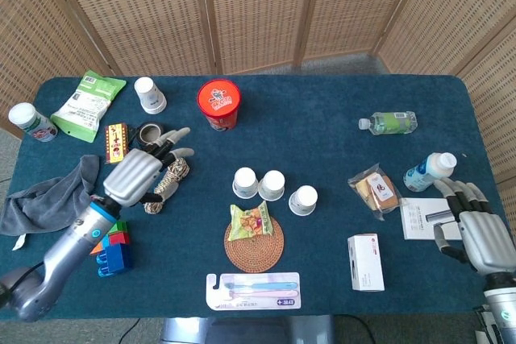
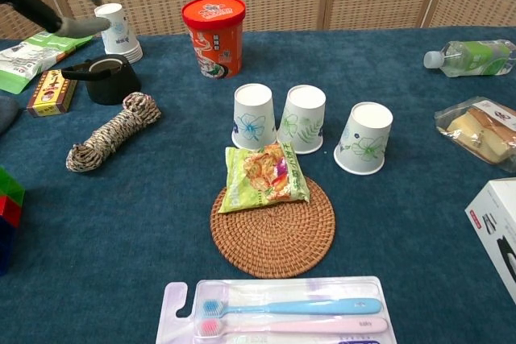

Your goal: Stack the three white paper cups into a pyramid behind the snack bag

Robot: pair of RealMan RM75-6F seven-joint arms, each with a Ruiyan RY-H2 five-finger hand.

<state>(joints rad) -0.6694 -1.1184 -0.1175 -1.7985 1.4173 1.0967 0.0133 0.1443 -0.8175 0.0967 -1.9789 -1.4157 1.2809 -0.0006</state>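
Note:
Three white paper cups stand upright in a row: left cup (image 1: 245,182) (image 2: 253,115), middle cup (image 1: 272,184) (image 2: 305,118), right cup (image 1: 303,199) (image 2: 364,137). The first two nearly touch; the third stands a little apart. The snack bag (image 1: 249,221) (image 2: 264,176) lies just in front of them, partly on a woven coaster (image 1: 255,252). My left hand (image 1: 141,173) hovers over the rope at the left, fingers spread, holding nothing; only its fingertips (image 2: 76,26) show in the chest view. My right hand (image 1: 477,233) is at the far right edge, fingers apart and empty.
A red noodle tub (image 1: 218,103) stands behind the cups. A rope coil (image 1: 167,181), a black tape roll (image 1: 150,136) and a fourth cup (image 1: 149,94) are at the left. A toothbrush pack (image 1: 252,290), white box (image 1: 365,262), bread packet (image 1: 376,189) and bottles lie front and right.

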